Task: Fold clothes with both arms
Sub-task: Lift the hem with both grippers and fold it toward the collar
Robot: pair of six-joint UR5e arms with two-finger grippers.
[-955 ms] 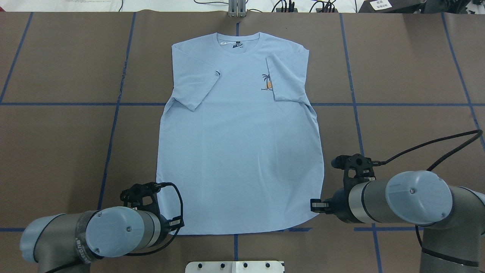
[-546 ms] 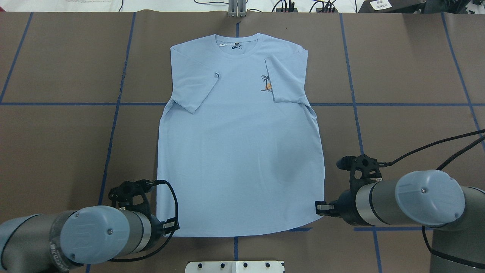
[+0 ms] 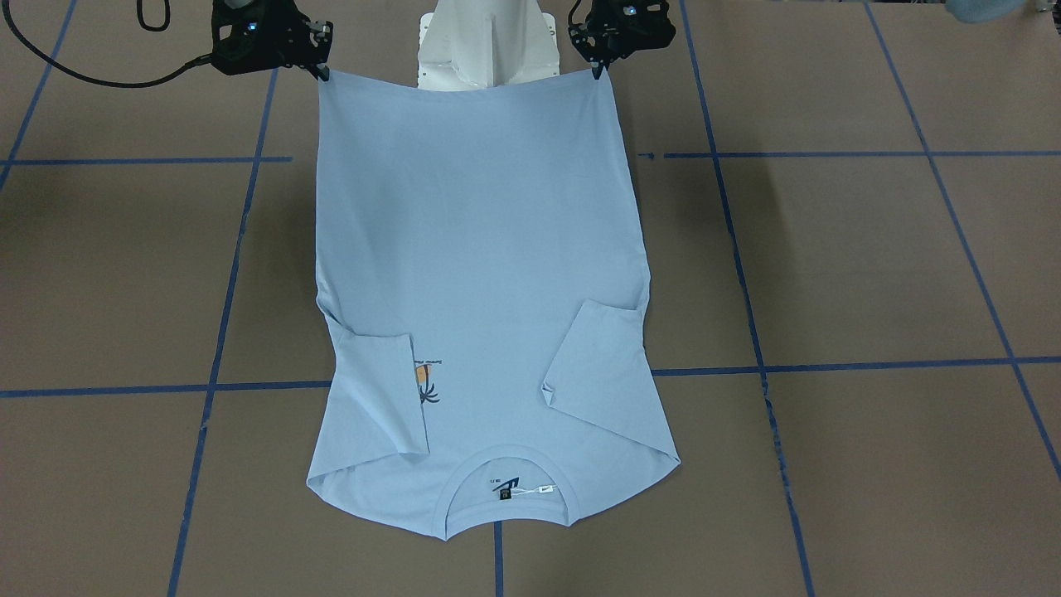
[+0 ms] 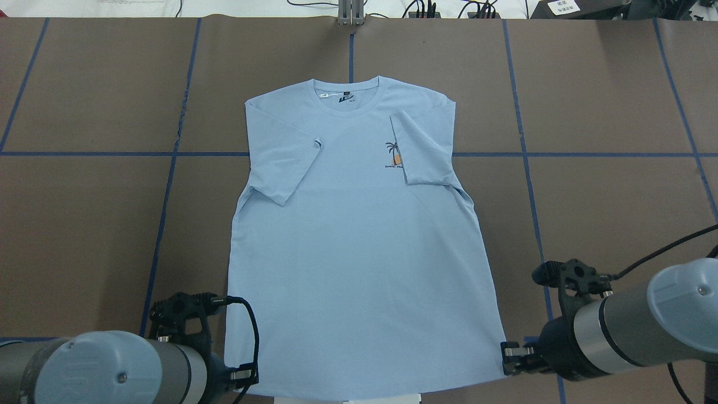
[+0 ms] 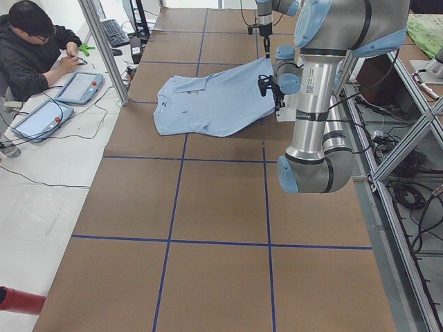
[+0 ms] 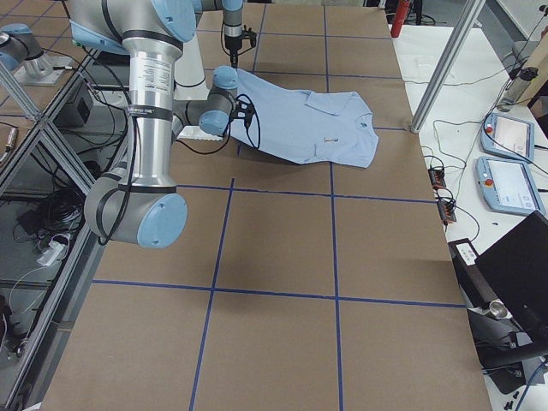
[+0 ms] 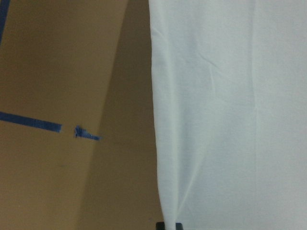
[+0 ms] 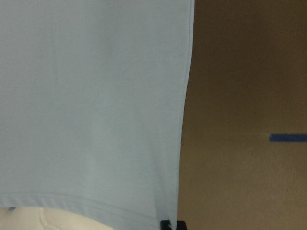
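Note:
The pale blue T-shirt (image 4: 359, 241) lies front up, collar far from me, both sleeves folded inward. Its palm print (image 4: 394, 154) and collar label (image 4: 336, 96) show. My left gripper (image 4: 245, 375) is shut on the near left hem corner. My right gripper (image 4: 507, 354) is shut on the near right hem corner. In the front-facing view the shirt (image 3: 481, 249) hangs taut between the left gripper (image 3: 597, 70) and the right gripper (image 3: 322, 73), its hem raised off the table. The left wrist view shows the shirt's side edge (image 7: 230, 115); the right wrist view shows hem and side edge (image 8: 91, 105).
The brown table (image 4: 606, 224) carries blue tape lines. The white pedestal base (image 3: 485, 41) sits under the raised hem. A metal bracket (image 4: 350, 14) and cables stand at the far edge. An operator (image 5: 34, 48) with tablets (image 5: 76, 86) sits beyond the far side.
Both grippers have pulled back toward my base, still holding the hem corners. The whole shirt has slid toward me; its collar lies farther from the far edge.

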